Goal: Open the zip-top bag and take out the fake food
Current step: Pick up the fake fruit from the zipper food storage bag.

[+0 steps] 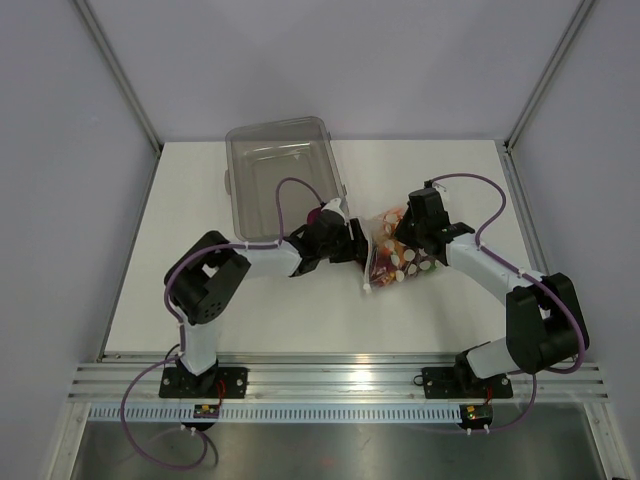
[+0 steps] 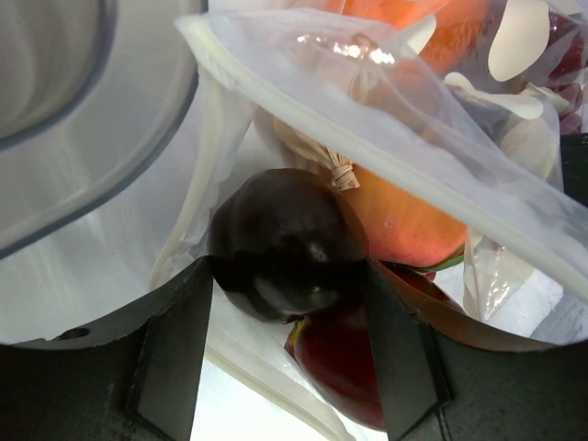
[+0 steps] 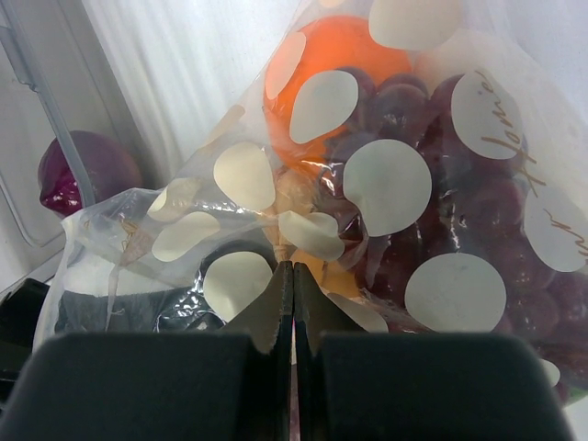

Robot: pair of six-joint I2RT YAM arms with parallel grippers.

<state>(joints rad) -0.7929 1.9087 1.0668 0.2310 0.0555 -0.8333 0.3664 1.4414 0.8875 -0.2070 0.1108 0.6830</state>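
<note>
The zip-top bag (image 1: pixel 398 268), clear with white dots, lies at mid-table with its white zip edge (image 2: pixel 386 152) held apart. My left gripper (image 1: pixel 352 245) reaches into its mouth. In the left wrist view the left gripper (image 2: pixel 289 265) is shut on a dark round fruit (image 2: pixel 285 234), one finger against each side. A peach piece (image 2: pixel 404 225) and a dark red piece (image 2: pixel 354 363) lie right behind it. My right gripper (image 3: pixel 294 266) is shut on the bag's dotted film (image 3: pixel 386 184). Through the film I see an orange piece (image 3: pixel 342 46) and dark grapes (image 3: pixel 501 230).
A rigid clear bin (image 1: pixel 250 150) stands behind the left gripper, its curved wall (image 2: pixel 64 119) close on that wrist's left. A purple piece (image 1: pixel 318 213) lies outside the bag by the bin's near corner. Frame posts rise at the table's back corners.
</note>
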